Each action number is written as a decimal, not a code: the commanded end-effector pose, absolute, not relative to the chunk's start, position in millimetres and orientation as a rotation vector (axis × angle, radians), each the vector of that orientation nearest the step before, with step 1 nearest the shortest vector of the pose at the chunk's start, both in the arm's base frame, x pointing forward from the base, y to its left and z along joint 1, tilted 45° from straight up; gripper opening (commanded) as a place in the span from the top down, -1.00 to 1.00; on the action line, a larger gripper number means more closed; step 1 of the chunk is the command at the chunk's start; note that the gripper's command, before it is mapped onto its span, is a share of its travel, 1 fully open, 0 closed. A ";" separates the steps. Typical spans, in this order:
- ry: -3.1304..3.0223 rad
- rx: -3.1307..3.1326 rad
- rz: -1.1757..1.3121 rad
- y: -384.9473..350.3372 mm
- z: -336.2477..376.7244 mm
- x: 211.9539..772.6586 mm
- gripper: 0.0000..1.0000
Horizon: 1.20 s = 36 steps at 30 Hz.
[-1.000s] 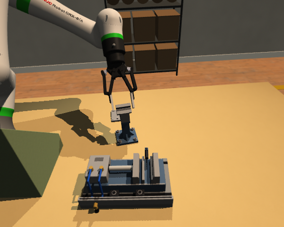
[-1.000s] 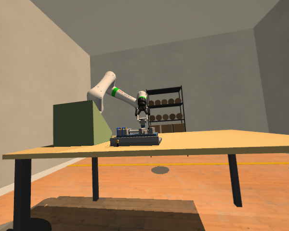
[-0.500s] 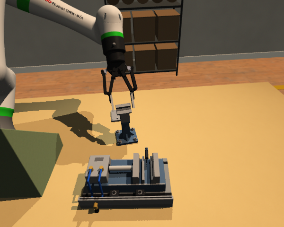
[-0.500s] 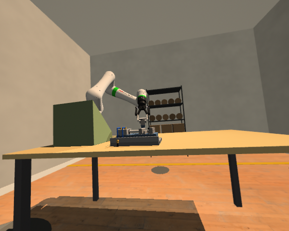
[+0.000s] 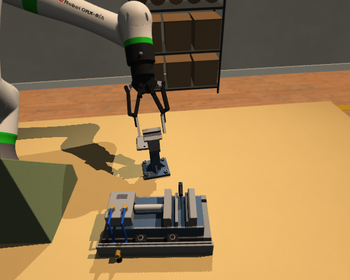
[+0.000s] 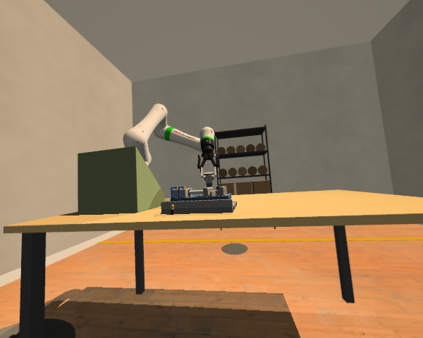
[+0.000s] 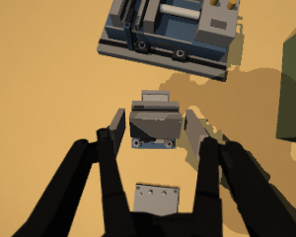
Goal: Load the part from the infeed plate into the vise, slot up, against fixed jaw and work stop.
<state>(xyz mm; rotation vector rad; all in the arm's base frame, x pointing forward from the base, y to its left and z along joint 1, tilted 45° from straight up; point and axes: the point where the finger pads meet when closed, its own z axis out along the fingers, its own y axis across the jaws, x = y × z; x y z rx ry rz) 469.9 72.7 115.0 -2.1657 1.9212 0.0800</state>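
The part (image 5: 151,132), a grey block with a slot along its upper face, rests in the dark V-block (image 5: 154,153) on its blue base. My gripper (image 5: 150,128) hangs straight above it, open, with a finger on each side of the part. In the wrist view the part (image 7: 155,118) lies between the finger pads of the gripper (image 7: 155,129) with a gap on both sides. The empty infeed plate (image 7: 157,197) lies behind the V-block. The vise (image 5: 157,223) stands open, nearer the camera, with the fixed jaw (image 5: 192,207) on the right and the work stop (image 5: 180,188) at the far end.
The air cylinder (image 5: 121,207) and its rod (image 5: 147,207) push the moving jaw (image 5: 168,207). A green box (image 5: 21,199) stands at the left by the robot base. A shelf with boxes (image 5: 190,42) stands behind the table.
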 end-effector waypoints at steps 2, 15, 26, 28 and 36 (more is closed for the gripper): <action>1.900 -2.149 0.121 71.4 114.8 470.1 -0.02; 1.847 -2.104 0.219 69.1 114.1 470.5 -0.02; 1.791 -2.056 0.316 66.9 113.2 470.8 -0.02; 1.785 -2.050 0.326 66.6 113.0 470.9 -0.02; 1.733 -2.004 0.410 64.7 112.0 471.3 -0.02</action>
